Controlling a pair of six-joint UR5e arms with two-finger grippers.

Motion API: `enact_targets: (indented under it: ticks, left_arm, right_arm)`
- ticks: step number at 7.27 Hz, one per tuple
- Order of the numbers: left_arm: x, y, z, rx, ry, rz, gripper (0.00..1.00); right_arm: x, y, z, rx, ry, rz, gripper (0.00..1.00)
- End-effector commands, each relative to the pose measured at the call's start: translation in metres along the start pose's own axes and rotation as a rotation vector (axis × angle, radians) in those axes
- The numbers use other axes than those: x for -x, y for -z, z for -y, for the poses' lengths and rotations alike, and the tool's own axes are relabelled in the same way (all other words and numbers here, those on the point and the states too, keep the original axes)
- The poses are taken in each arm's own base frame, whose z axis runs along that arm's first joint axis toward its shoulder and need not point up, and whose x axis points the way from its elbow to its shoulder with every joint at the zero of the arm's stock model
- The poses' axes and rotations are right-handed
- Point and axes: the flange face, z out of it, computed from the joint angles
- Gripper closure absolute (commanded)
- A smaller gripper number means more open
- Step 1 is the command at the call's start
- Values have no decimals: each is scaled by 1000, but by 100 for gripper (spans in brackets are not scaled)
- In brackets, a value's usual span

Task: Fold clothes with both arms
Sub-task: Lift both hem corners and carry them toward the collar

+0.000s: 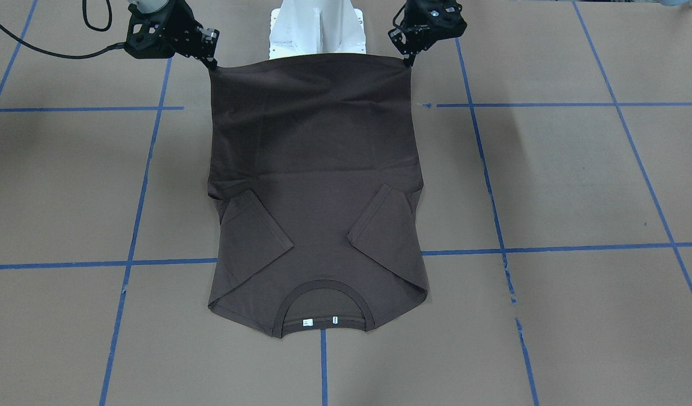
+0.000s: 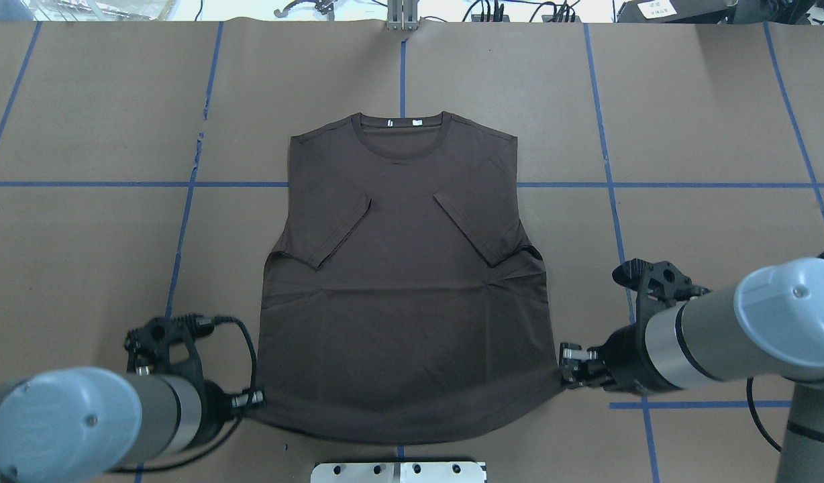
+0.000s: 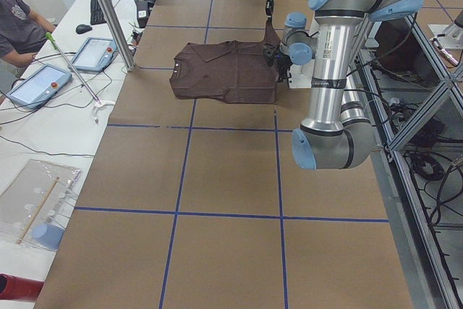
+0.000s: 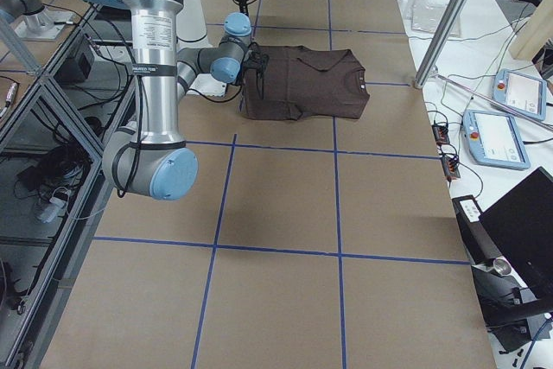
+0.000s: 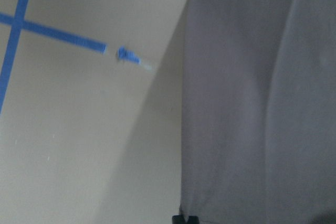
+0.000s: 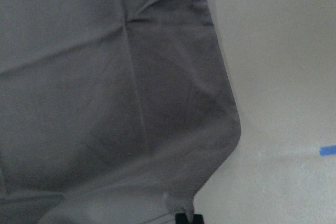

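The clothes are one dark brown T-shirt (image 1: 318, 169) lying front up on the table, both sleeves folded in over the chest and the collar with its white tags (image 2: 402, 123) at the far end. My left gripper (image 1: 407, 61) is shut on one bottom hem corner, and in the overhead view the left gripper (image 2: 256, 401) sits at the shirt's lower left. My right gripper (image 1: 213, 65) pinches the other hem corner (image 2: 563, 365). The hem is pulled taut between them and raised off the table near the robot base. Both wrist views show stretched fabric (image 5: 252, 103) (image 6: 105, 93) beside the taped table.
The white bolted pedestal (image 1: 315, 28) stands just behind the raised hem. Brown paper with blue tape lines (image 2: 606, 184) covers the table around the shirt. A person (image 3: 18, 27) sits at a side bench with tablets (image 3: 94, 54), behind a metal pole (image 3: 108, 12).
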Motion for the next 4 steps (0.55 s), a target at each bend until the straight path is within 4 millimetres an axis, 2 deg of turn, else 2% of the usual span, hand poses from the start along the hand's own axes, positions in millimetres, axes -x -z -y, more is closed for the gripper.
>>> enact_targets:
  ticks: [1, 2, 3, 4]
  left_arm:
    - [0, -7, 87, -117, -9, 37, 100]
    - [0, -13, 114, -135, -2, 55, 100]
    - [-25, -13, 140, -166, 19, 40, 100]
    - [-49, -27, 161, -187, 36, 50, 100]
  right_arm:
    - [15, 1, 66, -98, -69, 15, 100]
    - [20, 5, 98, -110, -108, 21, 100]
    - [27, 12, 136, -140, -140, 30, 100]
    - [39, 14, 161, -169, -129, 33, 100]
